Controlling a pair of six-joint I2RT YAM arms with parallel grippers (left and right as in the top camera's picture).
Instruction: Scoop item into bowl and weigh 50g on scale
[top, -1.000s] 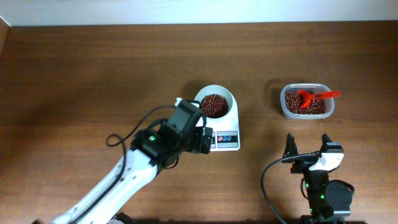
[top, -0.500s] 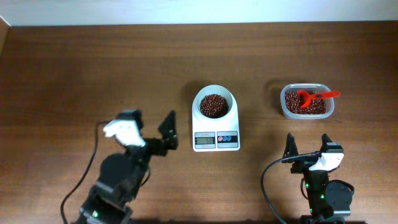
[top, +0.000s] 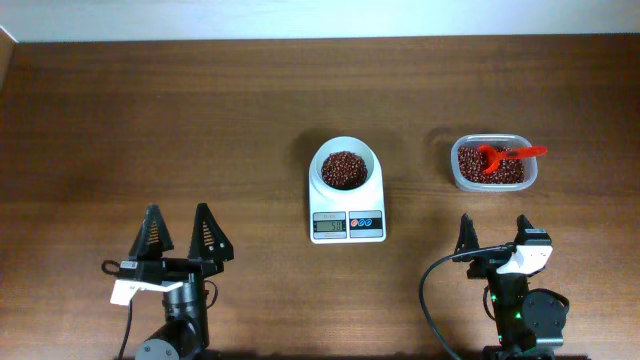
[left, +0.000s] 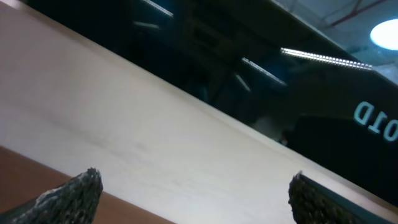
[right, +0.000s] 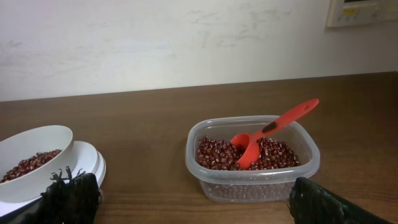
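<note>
The white bowl (top: 346, 154) stands on the white scale (top: 347, 222) at the table's middle and holds a heap of red-brown beans (top: 343, 168). The bowl (right: 38, 142) and its beans (right: 31, 163) also show at the left of the right wrist view. More beans (top: 490, 167) fill a clear container (top: 491, 184) to the right, with a red scoop (top: 508, 154) lying in it. My left gripper (top: 179, 238) is open and empty near the front left, pointing at the far wall (left: 193, 200). My right gripper (top: 493, 232) is open and empty in front of the container (right: 252, 175).
The scale's display (top: 329, 226) is lit; its digits are too small to read. The red scoop (right: 273, 130) rests with its handle over the container's right rim. A pale wall runs along the table's far edge (top: 320, 38).
My left arm has drawn back from the scale's front to the front left of the table and is still moving above the table with open fingers. The right arm, bowl and scoop have not moved.
</note>
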